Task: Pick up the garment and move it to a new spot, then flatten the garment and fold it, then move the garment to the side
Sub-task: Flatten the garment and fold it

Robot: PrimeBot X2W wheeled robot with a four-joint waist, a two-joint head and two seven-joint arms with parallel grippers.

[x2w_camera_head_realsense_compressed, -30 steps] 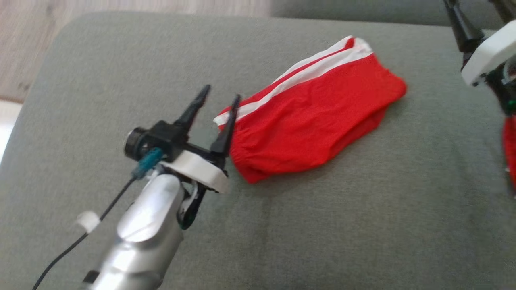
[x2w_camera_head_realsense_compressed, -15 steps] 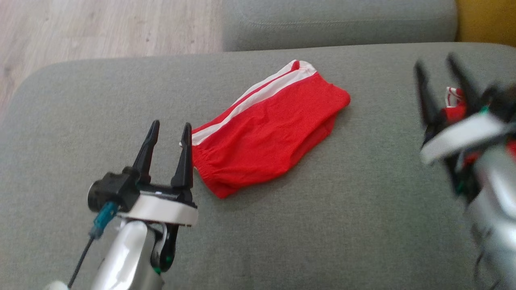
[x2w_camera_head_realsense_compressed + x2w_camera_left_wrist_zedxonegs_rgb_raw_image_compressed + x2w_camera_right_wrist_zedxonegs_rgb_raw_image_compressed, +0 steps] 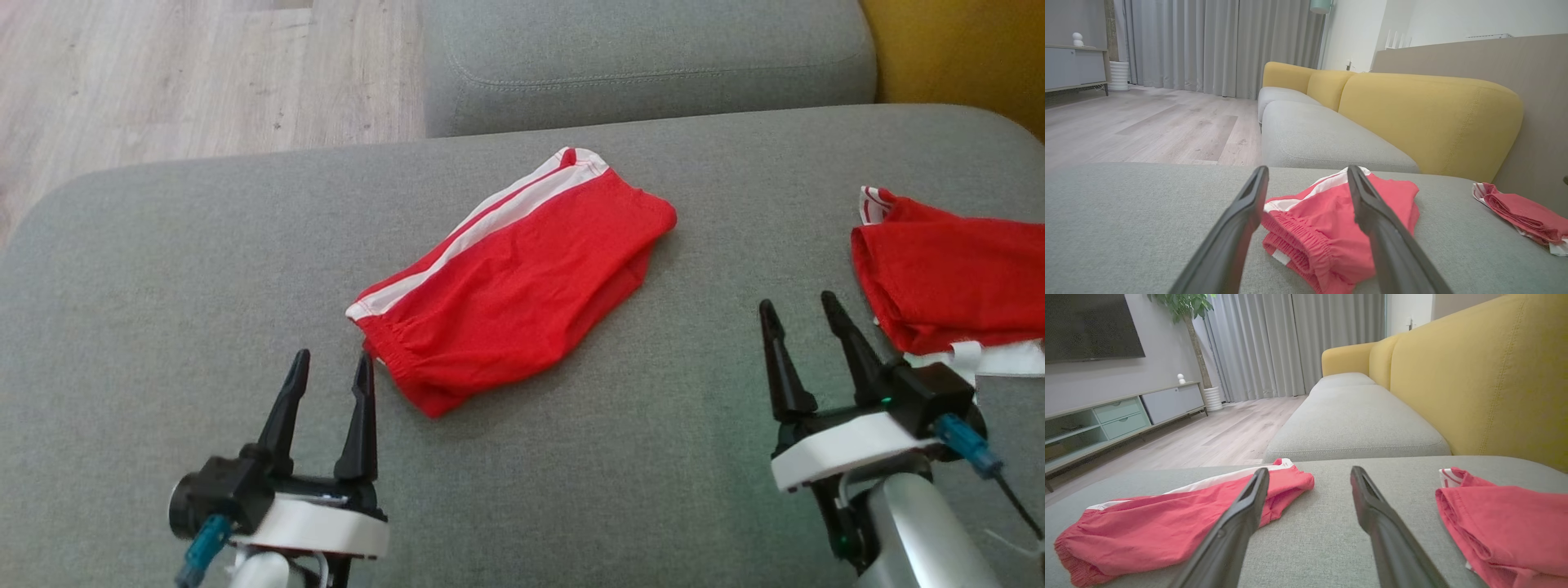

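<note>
Released, empty: left claw (image 3: 333,355), right claw (image 3: 797,300). Folded red shorts (image 3: 514,282) on cushion (image 3: 571,490); second garment (image 3: 947,273) cut by right edge.

- Second red garment (image 3: 951,273): cut off by the right edge of the head view; full outline not determinable.
- Garment (image 3: 1327,220): in the left wrist view, the fingers (image 3: 1237,237) of the left hand (image 3: 1307,169) cover parts of its near end; the bottom edge crops the rest.
- Right hand (image 3: 798,300): its arm is cropped by the bottom edge of the head view.
- White object (image 3: 1181,378) on the cabinet (image 3: 1126,412): too small to identify.
</note>
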